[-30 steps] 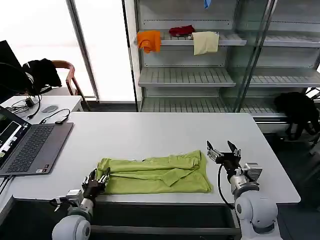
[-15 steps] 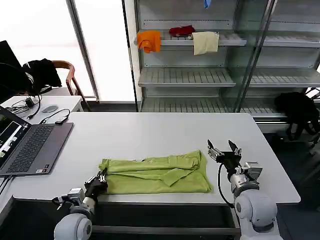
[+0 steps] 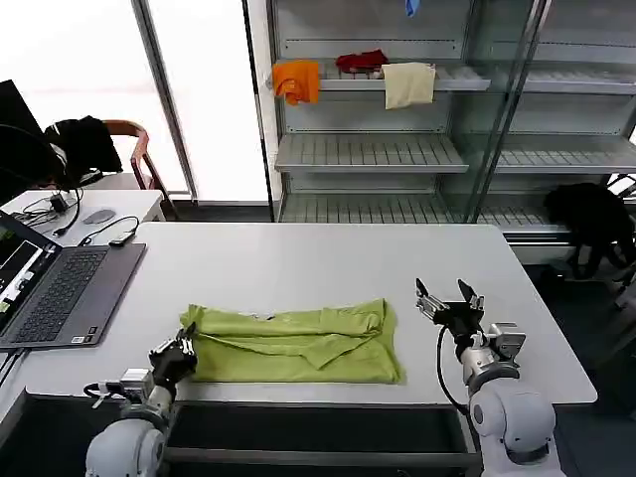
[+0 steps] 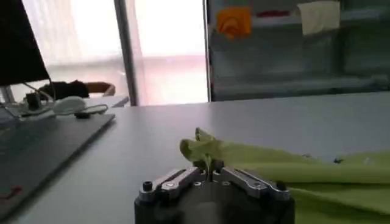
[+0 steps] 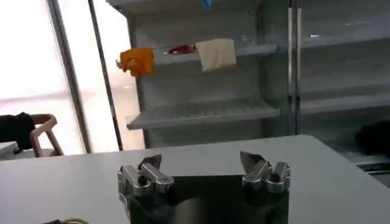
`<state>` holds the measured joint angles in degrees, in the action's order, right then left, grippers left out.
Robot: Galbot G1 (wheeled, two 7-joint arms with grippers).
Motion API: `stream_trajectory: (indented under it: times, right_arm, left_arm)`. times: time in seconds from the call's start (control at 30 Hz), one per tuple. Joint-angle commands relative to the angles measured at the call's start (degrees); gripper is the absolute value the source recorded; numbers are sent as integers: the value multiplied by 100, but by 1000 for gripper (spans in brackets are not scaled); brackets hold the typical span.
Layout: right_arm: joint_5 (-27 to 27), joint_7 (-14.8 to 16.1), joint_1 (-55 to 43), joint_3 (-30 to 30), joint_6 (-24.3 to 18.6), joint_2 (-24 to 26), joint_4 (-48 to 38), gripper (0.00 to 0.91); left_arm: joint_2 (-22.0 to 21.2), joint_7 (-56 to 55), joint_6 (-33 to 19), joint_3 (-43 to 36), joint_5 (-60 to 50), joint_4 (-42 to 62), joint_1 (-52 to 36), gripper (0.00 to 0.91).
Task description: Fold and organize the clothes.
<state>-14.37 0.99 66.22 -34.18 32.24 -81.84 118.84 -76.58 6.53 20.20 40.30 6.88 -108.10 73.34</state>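
The lime-green T-shirt (image 3: 293,344) lies folded into a long band near the front edge of the white table (image 3: 318,263). My left gripper (image 3: 181,350) is at the band's left end, shut on a bunched corner of the shirt (image 4: 204,148); in the left wrist view the gripper (image 4: 211,171) has cloth pinched between its closed jaws. To the right of the shirt, and apart from it, my right gripper (image 3: 448,302) stands open above the table. The right wrist view has that gripper (image 5: 201,163) with jaws spread wide and nothing between them.
An open laptop (image 3: 55,288) lies at the table's left end, with cables and a mouse on a side desk (image 3: 89,209) behind it. Shelving (image 3: 397,149) at the back holds orange, red and cream cloths. A chair (image 3: 129,149) stands back left.
My left gripper has pulled left with the shirt's corner, and the whole green band has slid left. The right gripper has stayed open in place.
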Motion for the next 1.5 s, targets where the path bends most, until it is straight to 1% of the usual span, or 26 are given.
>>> stream_trajectory:
  times: [0.03,0.17,0.3,0.4,0.47,0.57,0.67,0.8,0.9,0.93,1.0,1.13,1.2,1.3,1.5]
  right_arm:
    - [-4,-5,-11,23,-14,249,-106,907]
    - [1,-8,-87,197,-81,582,-303,907]
    - [26,1,-159,365,-128,806,-491,907]
    - [30,28,-149,411,-158,853,-550,907]
    - [33,39,-133,415,-172,845,-563,907]
    - [49,67,-87,423,-212,805,-606,907]
    - [104,128,-36,428,-288,759,-634,907]
    - [174,168,33,422,-380,724,-716,907]
    - [177,169,54,401,-412,716,-759,907]
    - [179,169,59,397,-412,712,-764,907]
    - [211,186,65,386,-475,692,-820,907]
    - [375,245,108,367,-650,640,-932,907]
    - [411,256,128,363,-691,619,-958,907]
    - [431,259,131,352,-705,582,-982,907]
    - [615,356,128,379,-871,476,-1078,907]
  left_arm:
    - [691,896,-37,894,-614,47,-410,0]
    - [1200,1228,142,1155,-627,134,-622,0]
    - [1779,1460,281,1329,-642,276,-835,0]
    - [1961,1551,402,1409,-636,234,-926,10]
    - [1984,1570,470,1417,-627,103,-939,10]
    - [1843,1561,671,1310,-531,-200,-920,10]
    - [1498,1492,870,1053,-360,-576,-845,10]
    - [854,1347,1101,405,-369,-1127,-698,10]
    - [552,1162,1277,-201,-411,-1391,-695,20]
    - [508,1157,1282,-303,-443,-1447,-692,10]
    - [425,1060,1282,-742,-655,-1538,-669,20]
    - [336,875,1284,-1251,-878,-1510,-675,20]
    - [285,811,1283,-1411,-980,-1401,-708,10]
    - [204,750,1283,-1606,-1078,-1249,-751,20]
    - [29,697,1286,-1899,-1186,-906,-834,20]
